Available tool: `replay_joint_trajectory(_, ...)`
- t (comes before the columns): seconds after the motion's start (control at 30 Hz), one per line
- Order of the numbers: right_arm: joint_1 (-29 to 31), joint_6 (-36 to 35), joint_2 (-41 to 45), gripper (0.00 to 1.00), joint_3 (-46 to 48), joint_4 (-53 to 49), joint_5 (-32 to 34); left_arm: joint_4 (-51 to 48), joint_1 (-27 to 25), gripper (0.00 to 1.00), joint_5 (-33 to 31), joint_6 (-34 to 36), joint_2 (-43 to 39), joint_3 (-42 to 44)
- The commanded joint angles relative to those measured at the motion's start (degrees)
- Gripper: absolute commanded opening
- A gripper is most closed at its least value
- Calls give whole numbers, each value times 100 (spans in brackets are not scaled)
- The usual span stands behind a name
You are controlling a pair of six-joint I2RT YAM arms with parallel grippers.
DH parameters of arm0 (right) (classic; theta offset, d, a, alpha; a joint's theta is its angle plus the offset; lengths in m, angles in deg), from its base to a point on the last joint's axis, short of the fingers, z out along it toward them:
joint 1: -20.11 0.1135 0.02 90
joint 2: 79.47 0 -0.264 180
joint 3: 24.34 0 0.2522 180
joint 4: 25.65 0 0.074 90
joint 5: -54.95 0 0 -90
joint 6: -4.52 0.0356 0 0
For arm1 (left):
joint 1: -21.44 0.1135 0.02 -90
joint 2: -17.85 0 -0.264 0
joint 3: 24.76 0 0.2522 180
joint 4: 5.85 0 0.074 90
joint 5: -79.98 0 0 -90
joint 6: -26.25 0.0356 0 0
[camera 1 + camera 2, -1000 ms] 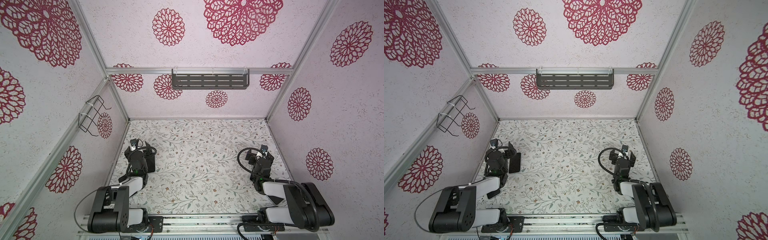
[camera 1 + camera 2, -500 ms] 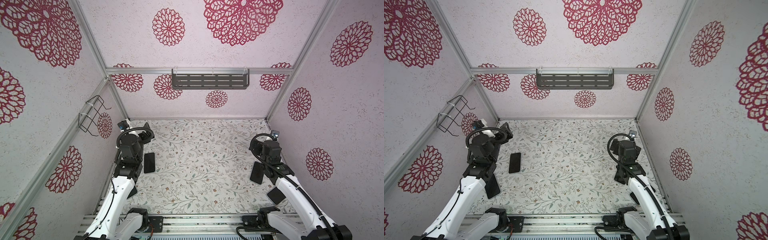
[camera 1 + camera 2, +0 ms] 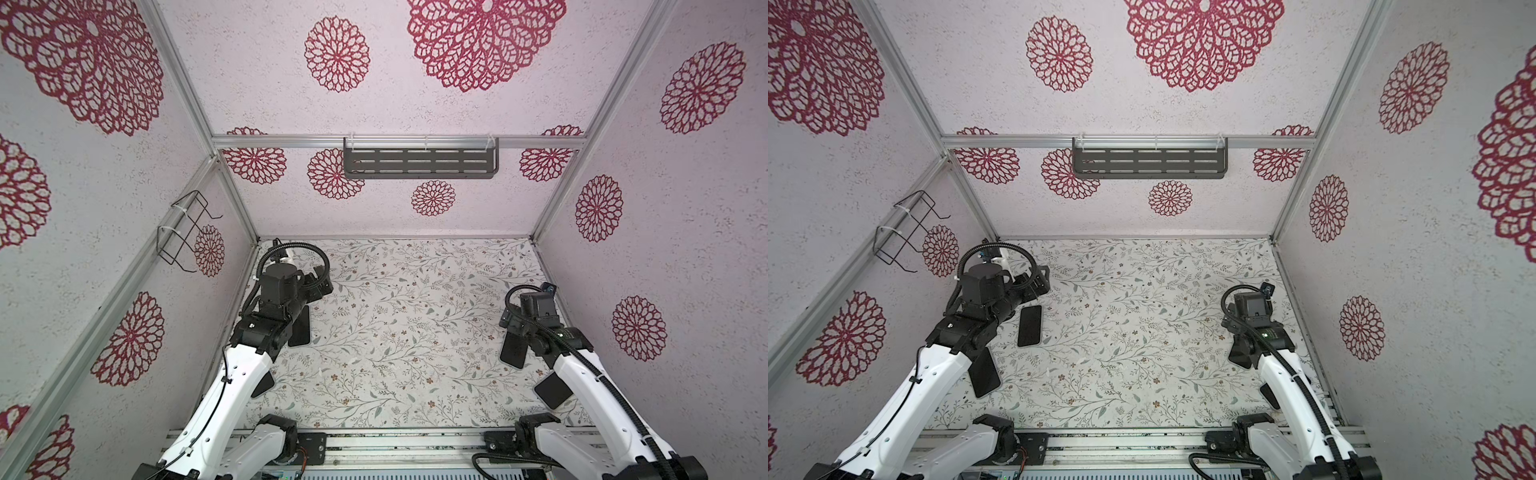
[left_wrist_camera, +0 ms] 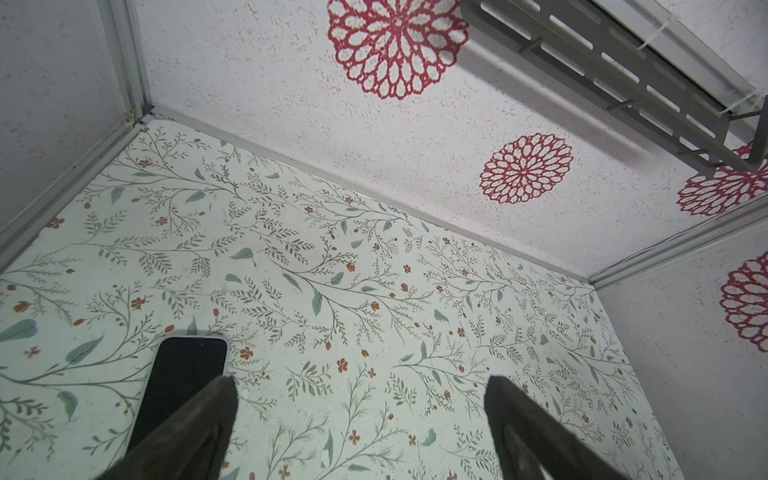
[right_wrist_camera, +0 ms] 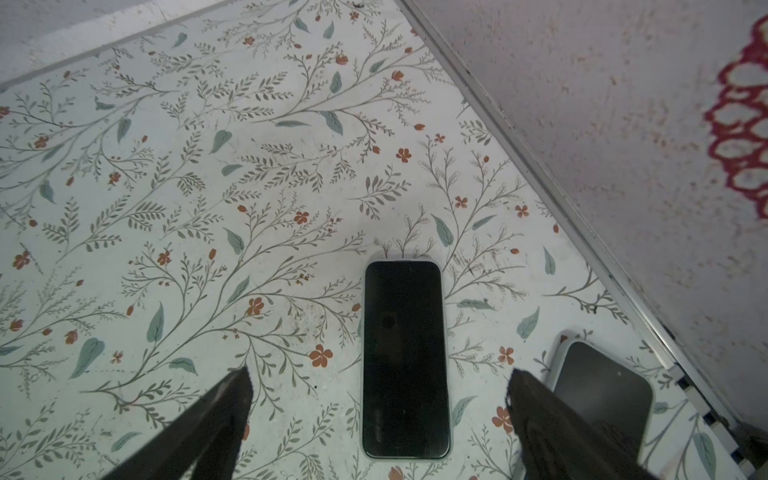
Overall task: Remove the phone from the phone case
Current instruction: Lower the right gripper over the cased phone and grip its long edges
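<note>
Right wrist view is the one to go by here. The right end effector [image 5: 380,374] has its fingers spread wide with nothing in them, hanging above the bench [image 5: 166,187]. The phone [image 5: 405,359] lies flat and screen up, framed between the two fingers. It's sitting in its phone case [image 5: 368,266]; you can just make out the pale rim running round the black glass. A second phone [image 5: 602,395] lies just beside it, partly hidden behind one finger. So as I read it nothing has been taken out yet, and this is the reach-in.

The left end effector [image 4: 361,380] is spread wide and empty too, over a bare patch of bench, with another cased phone [image 4: 187,374] poking out from behind one finger.

My two cents on doing this step well:
- The fingers already line up to close across the phone's narrow width, so I'd keep that wrist angle and just come straight down.
- The phone sits a touch off-centre between the fingers. Nudge over first, or one finger lands early and shoves it along the bench.
- Watch the finger on the second phone's side. It looks likely to come down on that one instead of the bench.
- Squeezing a soft case by its long sides probably clamps the phone in harder. I'd grip light and low, then bring the left arm over to peel a corner.
</note>
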Motion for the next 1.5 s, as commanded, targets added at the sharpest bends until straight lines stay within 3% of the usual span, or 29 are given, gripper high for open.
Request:
replay_joint_trajectory(0.0, -212, 273, -184, 99, 175, -173, -193, -338, -105, 97, 142, -148, 78, -150)
replay_joint_trajectory(0.57, -550, 300, -1340, 99, 907, 595, -1046, -560, -161, 97, 24, -296, 194, -115)
replay_joint_trajectory(1.47, -901, 128, -1682, 93, 1220, 1015, -1564, -630, -173, 97, 59, -368, 270, -163)
